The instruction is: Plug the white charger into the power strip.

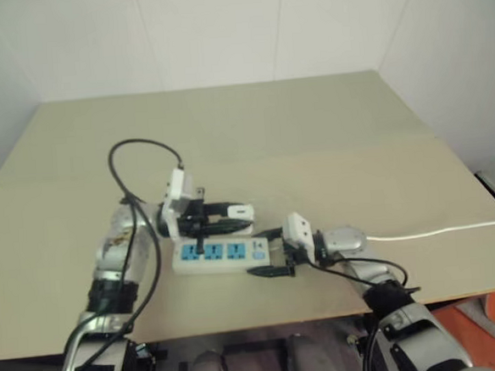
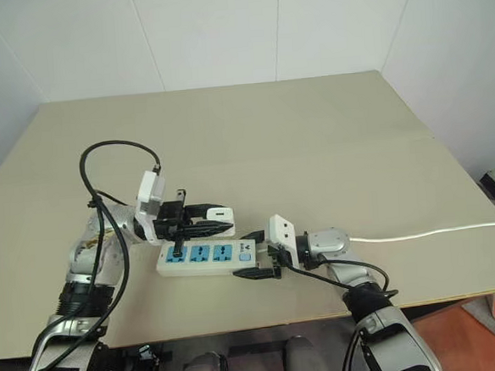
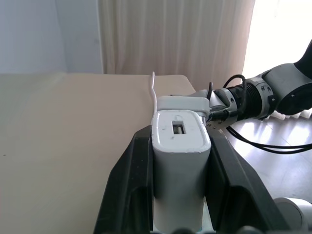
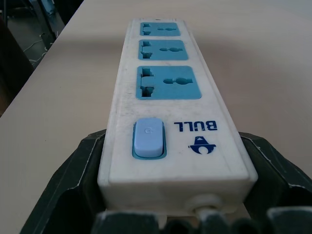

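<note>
The head views are evenly and softly lit, with a slight haze laid over the left eye view. Faint, diffuse shadows are cast on the counter beneath the arms. In the left wrist view strong daylight is admitted through a curtain — the upper corner beside it is blown out to white. The white charger is rendered sharply there, while the background is softened. In the right wrist view the far sockets of the power strip are slightly blurred.
</note>
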